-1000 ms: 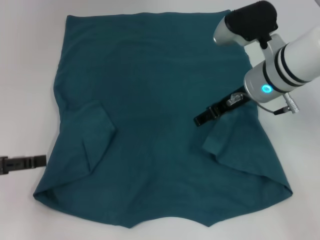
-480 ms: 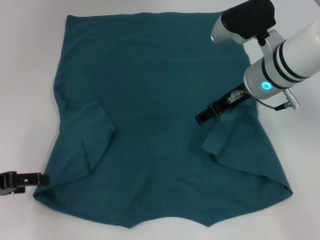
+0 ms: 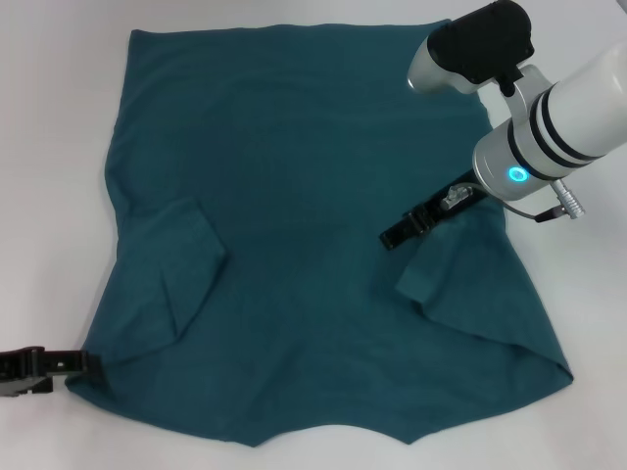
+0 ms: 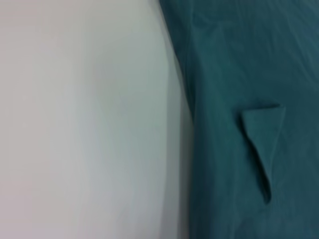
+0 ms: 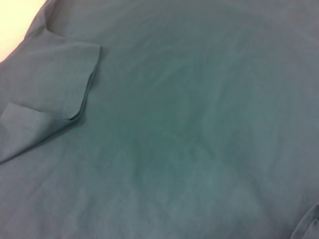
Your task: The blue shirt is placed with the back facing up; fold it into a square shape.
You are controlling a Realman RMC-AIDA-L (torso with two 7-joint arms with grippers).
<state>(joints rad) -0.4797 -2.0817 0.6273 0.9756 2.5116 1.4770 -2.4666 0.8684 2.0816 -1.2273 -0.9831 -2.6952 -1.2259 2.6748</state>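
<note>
The shirt (image 3: 313, 235) lies spread flat on the white table (image 3: 49, 147), plain back up, filling most of the head view; both sleeves are already folded inward onto the body, the left sleeve (image 3: 186, 264) and the right sleeve (image 3: 441, 274) each lying as a flap over the shirt, which narrows it toward a rectangle. The left gripper (image 3: 83, 362) sits low at the shirt's near-left corner, its tip touching or just beside the hem, probably placed to take that corner for a lengthwise fold; whether its fingers are wide or narrow, I cannot tell. The right gripper (image 3: 392, 235) hovers over the shirt just above the right sleeve flap; it holds no cloth, and its opening I cannot tell either.
</note>
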